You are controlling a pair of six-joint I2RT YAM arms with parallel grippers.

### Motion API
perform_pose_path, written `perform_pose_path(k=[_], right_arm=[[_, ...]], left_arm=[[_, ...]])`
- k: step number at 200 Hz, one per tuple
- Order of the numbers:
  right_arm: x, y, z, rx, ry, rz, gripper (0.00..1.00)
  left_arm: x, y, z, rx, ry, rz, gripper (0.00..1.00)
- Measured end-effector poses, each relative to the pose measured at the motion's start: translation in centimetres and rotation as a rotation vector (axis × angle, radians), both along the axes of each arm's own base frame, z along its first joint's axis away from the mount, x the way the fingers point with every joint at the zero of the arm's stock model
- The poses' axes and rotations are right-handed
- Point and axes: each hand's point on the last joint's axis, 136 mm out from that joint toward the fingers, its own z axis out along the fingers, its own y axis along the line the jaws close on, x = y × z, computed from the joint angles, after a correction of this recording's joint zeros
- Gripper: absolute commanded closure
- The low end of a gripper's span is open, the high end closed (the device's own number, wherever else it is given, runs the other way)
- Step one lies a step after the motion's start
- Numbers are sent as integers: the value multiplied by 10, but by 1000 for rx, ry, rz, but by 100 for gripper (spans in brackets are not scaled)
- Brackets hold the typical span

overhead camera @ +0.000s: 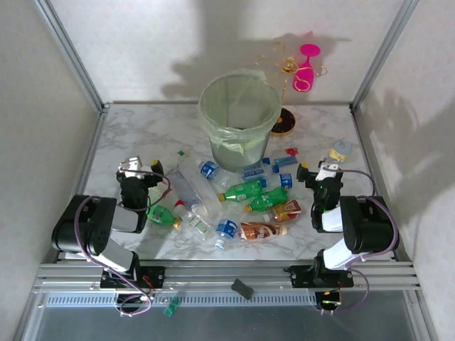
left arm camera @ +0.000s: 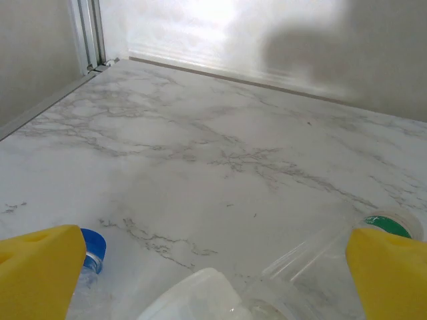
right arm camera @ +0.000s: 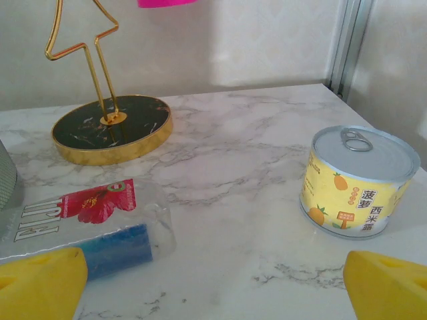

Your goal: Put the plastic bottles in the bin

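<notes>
As far as I can count from where I stand, about a dozen bottles [overhead camera: 242,190] lie loose on the table [overhead camera: 142,128]. Three are green, two brown-orange, and the rest clear, several of those with blue labels. They make one heap between the two grippers, and some overlap, so I cannot give an exact tally. The one bin [overhead camera: 238,114] stands upright beyond the heap, ahead of both sets of jaws, its green liner folded over the rim.

The left gripper [overhead camera: 141,165] has its jaws spread wide, holding nothing. From its wrist, one clear bottle [left arm camera: 307,253] with a green cap lies slanted just inside the right finger [left arm camera: 390,273]. One blue cap [left arm camera: 93,247] pokes out just beside the left finger [left arm camera: 37,273], and one pale rounded bottle end sits low between the two fingers.

The right gripper [overhead camera: 318,169] is also wide open and empty. One clear bottle [right arm camera: 93,223] with a red flower label and a blue band lies just ahead of its left finger [right arm camera: 40,283]. One can [right arm camera: 357,180] stands upright ahead of the right finger [right arm camera: 390,287]. Farther ahead, to the left, one gold stand [right arm camera: 110,130] rests on its dark round base, with one pink glass [overhead camera: 307,67] up on it.
</notes>
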Motion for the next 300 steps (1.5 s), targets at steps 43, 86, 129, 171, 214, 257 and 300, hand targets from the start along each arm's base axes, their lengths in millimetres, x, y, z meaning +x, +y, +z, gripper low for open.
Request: perform_pose_path(k=[43,86,129,171,214,257,300], right_arm=[[0,0,0,0,0,0,1],[0,0,0,0,0,0,1],[0,0,0,0,0,0,1],[0,0,0,0,0,0,1],[0,0,0,0,0,0,1],[2,0,0,0,16,0,1],[-1,0,75,12,-143,-3,1]], left_arm=[[0,0,0,0,0,0,1],[0,0,0,0,0,0,1],[0,0,0,0,0,0,1],[0,0,0,0,0,0,1],[0,0,0,0,0,0,1],[0,0,0,0,0,0,1],[4,-19,40,45,-46,-45,1]])
